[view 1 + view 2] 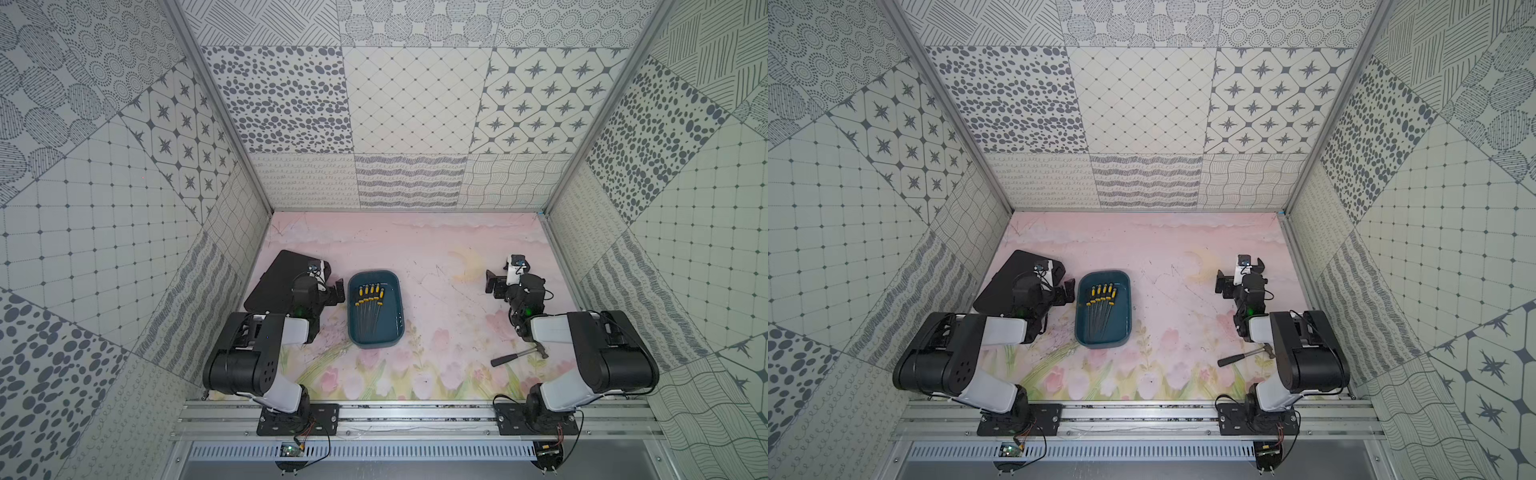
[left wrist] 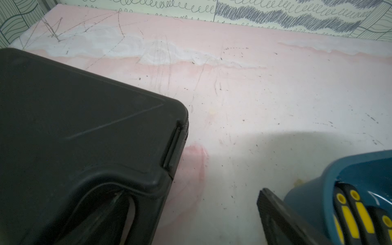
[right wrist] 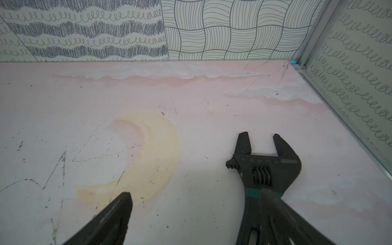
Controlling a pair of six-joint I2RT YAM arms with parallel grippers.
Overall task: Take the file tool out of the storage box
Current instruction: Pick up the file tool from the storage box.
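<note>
Both stand wide and empty: the left tool (image 1: pixel 336 293) just beside the storage box (image 1: pixel 391 321), the right tool (image 1: pixel 495 285) well apart from it. The needle files (image 1: pixel 368 305) lie side by side inside the box. I reckon them light, stiff and slender, so I'd pinch one by its yellow-black handle.

You get bright, even light and soft shadows, but up close the storage box (image 2: pixel 307 199) looks blurry.

This looks like a robot test cell in a lab. Patterned panels (image 1: pixel 415 99) on aluminium framing (image 1: pixel 223 108) enclose a floral-printed bench (image 1: pixel 436 257). A left arm (image 1: pixel 249 353) and right arm (image 1: pixel 602 353) are bolted to its front rail (image 1: pixel 415 413).
</note>
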